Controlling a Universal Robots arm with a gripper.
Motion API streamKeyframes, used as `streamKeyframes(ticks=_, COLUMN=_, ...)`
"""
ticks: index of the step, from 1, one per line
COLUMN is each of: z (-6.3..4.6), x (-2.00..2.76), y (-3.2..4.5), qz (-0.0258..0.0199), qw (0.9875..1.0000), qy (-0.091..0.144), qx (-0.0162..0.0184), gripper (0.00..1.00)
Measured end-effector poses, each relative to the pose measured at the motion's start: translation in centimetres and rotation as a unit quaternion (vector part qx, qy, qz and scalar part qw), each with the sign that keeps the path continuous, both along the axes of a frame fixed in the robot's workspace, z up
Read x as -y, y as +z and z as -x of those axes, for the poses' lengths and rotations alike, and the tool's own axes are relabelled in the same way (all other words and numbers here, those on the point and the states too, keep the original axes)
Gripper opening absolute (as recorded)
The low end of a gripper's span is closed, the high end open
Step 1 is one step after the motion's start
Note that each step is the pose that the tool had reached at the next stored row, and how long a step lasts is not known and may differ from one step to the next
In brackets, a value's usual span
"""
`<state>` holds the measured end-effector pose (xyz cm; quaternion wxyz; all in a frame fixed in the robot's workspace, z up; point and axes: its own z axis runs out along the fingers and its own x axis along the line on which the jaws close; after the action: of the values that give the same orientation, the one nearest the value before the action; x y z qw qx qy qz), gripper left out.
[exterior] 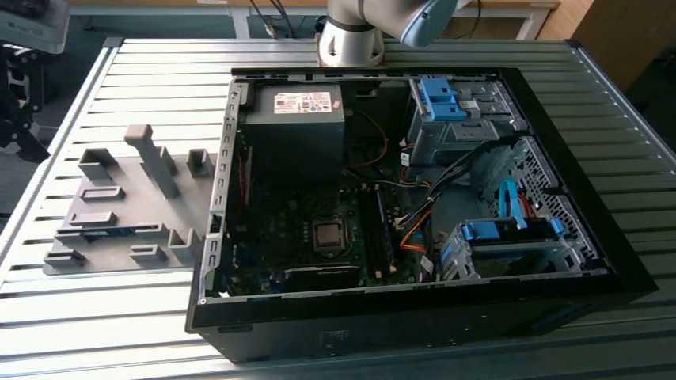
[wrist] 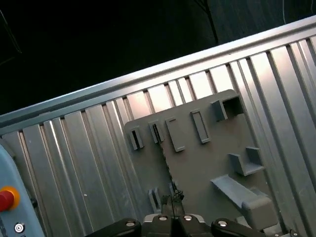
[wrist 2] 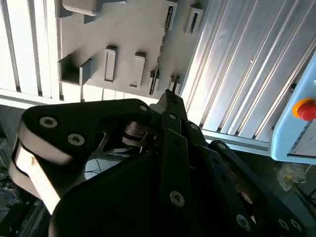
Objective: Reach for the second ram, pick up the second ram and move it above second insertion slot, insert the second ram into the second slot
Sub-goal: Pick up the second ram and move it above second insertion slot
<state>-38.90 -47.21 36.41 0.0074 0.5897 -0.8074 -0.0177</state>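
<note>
Silver table (exterior: 127,317) of ribbed aluminium slats. It carries a flat grey plastic fixture plate (exterior: 116,229) with raised holders, toward the exterior view's left. Just beside it lies an open black metal computer case (exterior: 423,321), on its side.

exterior view: high, over open case (exterior: 423,321) | both wrist views: above grey fixture (wrist 2: 123,29) (wrist: 197,168)

Upright pale arm column (exterior: 352,41), blue-grey joint (exterior: 428,20) bent off above it, black tool (wrist 2: 171,98) angled downward in both wrist views, fingertips drawn together, empty
</note>
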Motion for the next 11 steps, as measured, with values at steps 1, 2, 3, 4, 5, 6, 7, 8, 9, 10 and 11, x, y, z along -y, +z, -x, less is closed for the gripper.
streamKeyframes(ticks=1, z=0.00, x=0.00, y=-0.01, qz=0.0000, qw=1.0000, qy=0.009, qx=0.0000, gripper=0.11)
streamKeyframes(ticks=2, z=0.00, x=0.00, y=-0.03, qz=0.0000, qw=0.9998, qy=0.018, qx=0.0000, gripper=0.11)
streamKeyframes(ticks=3, z=0.00, x=0.00, y=-0.04, qz=0.0000, qw=0.9996, qy=0.027, qx=0.0000, gripper=0.11)
streamKeyframes(ticks=4, z=0.00, x=0.00, y=-0.05, qz=0.0000, qw=0.9993, qy=0.037, qx=0.0000, gripper=0.11)
streamKeyframes(ticks=5, z=0.00, x=0.00, y=-0.07, qz=0.0000, qw=0.9990, qy=0.046, qx=0.0000, gripper=0.11)
streamKeyframes(ticks=6, z=0.00, x=0.00, y=-0.07, qz=0.0001, qw=0.9986, qy=0.053, qx=0.0000, gripper=0.11)
streamKeyframes(ticks=7, z=0.00, x=0.00, y=-0.07, qz=0.0001, qw=0.9985, qy=0.055, qx=0.0000, gripper=0.11)
streamKeyframes(ticks=8, z=0.00, x=0.00, y=-0.07, qz=0.0001, qw=0.9985, qy=0.055, qx=0.0000, gripper=0.11)
streamKeyframes(ticks=9, z=0.00, x=0.00, y=-0.07, qz=0.0001, qw=0.9985, qy=0.055, qx=0.0000, gripper=0.11)
streamKeyframes(ticks=10, z=0.00, x=0.00, y=-0.08, qz=0.0001, qw=0.9985, qy=0.055, qx=0.0000, gripper=0.11)
streamKeyframes(ticks=11, z=0.00, x=0.00, y=-0.07, qz=0.0001, qw=0.9985, qy=0.055, qx=0.0000, gripper=0.17)
